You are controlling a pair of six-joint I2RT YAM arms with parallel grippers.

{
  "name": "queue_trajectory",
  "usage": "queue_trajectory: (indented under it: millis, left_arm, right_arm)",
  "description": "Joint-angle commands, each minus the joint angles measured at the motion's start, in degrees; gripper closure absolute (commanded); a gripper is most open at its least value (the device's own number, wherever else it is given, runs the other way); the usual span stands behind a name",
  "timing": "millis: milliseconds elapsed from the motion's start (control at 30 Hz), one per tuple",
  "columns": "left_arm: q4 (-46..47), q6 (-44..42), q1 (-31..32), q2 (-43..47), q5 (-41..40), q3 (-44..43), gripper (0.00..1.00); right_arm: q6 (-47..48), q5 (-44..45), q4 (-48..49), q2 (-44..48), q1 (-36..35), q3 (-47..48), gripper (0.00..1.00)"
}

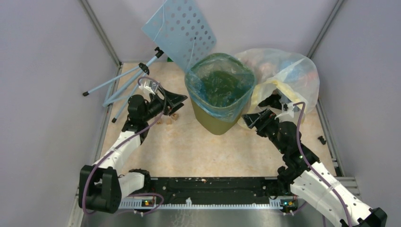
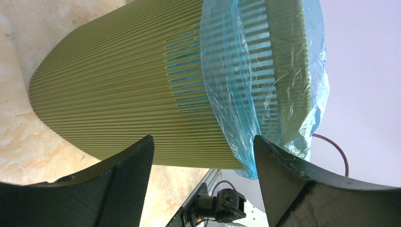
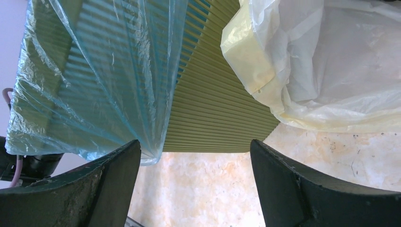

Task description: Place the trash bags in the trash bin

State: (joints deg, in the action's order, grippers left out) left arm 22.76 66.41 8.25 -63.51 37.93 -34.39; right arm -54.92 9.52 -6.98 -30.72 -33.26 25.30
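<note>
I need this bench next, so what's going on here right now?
Two robot arms are working around an olive-green ribbed plastic wastebasket. A thin translucent light-blue plastic bag lines it, with its edge folded down over the rim. The left tool and the right tool sit open on either side of the basket, gripping nothing. A large clear yellowish bag sits close against the basket's right side.

I get soft, even overhead light in the top view; the trash bin [image 1: 215, 118] casts only a faint shadow at its near foot, and nothing there blurs. In the wrist views the bin's ribs read bright and sharp; small glints ride the trash bag [image 2: 227, 71] over its rim; the left gripper [image 2: 203, 142] and right gripper [image 3: 195, 144], below the bin, show near-black and slightly soft.
</note>
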Motion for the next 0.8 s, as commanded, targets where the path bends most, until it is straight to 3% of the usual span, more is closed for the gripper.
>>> queue_trajectory:
  millis: [0,767]
  left_arm:
    - [4.2,0.4,0.7,-1.6,0.4,-2.3,0.2]
    - [5.5,0.9,3.5,-6.8,-0.3,-6.5,0.22]
  right_arm:
    - [1.4,1.8,0.5,0.8,-0.2,2.8,0.15]
    - [2.1,2.1,-0.3,0.4,-0.2,2.6,0.15]
